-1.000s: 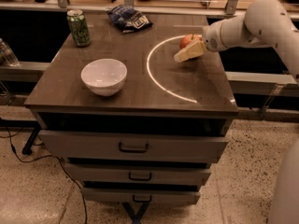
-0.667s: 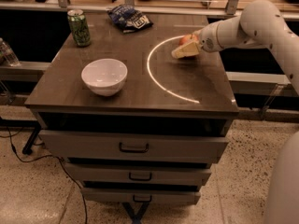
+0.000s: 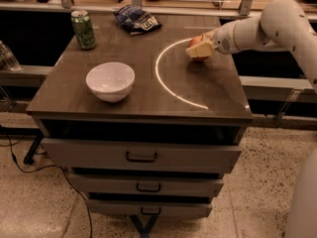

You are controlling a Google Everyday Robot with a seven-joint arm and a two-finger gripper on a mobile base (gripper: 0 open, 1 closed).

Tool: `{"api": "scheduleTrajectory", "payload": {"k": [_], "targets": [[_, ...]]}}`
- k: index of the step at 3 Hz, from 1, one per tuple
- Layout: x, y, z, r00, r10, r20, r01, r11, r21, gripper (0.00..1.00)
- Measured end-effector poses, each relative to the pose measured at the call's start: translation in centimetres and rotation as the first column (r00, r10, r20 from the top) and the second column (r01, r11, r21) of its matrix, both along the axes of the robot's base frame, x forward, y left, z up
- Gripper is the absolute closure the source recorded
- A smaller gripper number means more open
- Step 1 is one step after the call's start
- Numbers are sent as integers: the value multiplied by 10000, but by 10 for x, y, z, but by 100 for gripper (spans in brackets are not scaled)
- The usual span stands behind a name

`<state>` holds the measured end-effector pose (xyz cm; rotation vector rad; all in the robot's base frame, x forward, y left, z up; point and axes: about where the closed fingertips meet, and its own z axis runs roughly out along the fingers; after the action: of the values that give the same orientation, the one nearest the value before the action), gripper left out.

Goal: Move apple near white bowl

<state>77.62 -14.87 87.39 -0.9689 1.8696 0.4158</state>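
Note:
The red-orange apple [image 3: 194,40] is at the back right of the dark tabletop [image 3: 148,100], at or just above its surface. My gripper [image 3: 199,48] reaches in from the right on a white arm and is shut on the apple, with one cream finger [image 3: 202,49] across its front. The white bowl [image 3: 110,81] stands upright and empty at the front left of the tabletop, well to the left of the apple and apart from it.
A green can [image 3: 83,29] stands at the back left corner. A dark blue chip bag [image 3: 137,20] lies at the back middle. A bright arc of reflected light crosses the tabletop. Drawers [image 3: 141,156] sit below. A water bottle [image 3: 7,57] stands on a ledge at far left.
My gripper with the apple has shifted slightly left and toward the back of the tabletop. The bowl, can and bag have not moved.

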Motion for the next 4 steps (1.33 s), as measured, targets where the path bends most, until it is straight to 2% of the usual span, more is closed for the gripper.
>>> {"api": "scheduleTrajectory", "payload": {"k": [1,2,3,4], "targets": [[-29,-2,29,9980,582,240,-587,9981,202,95],[-73,-7,59,9914,1261,354,-1276,9910,407,100],[-76,-8,59,9909,1310,308,-1322,9903,416,100],[-89,2,51,9849,1728,111,-1731,9841,390,100]]}}
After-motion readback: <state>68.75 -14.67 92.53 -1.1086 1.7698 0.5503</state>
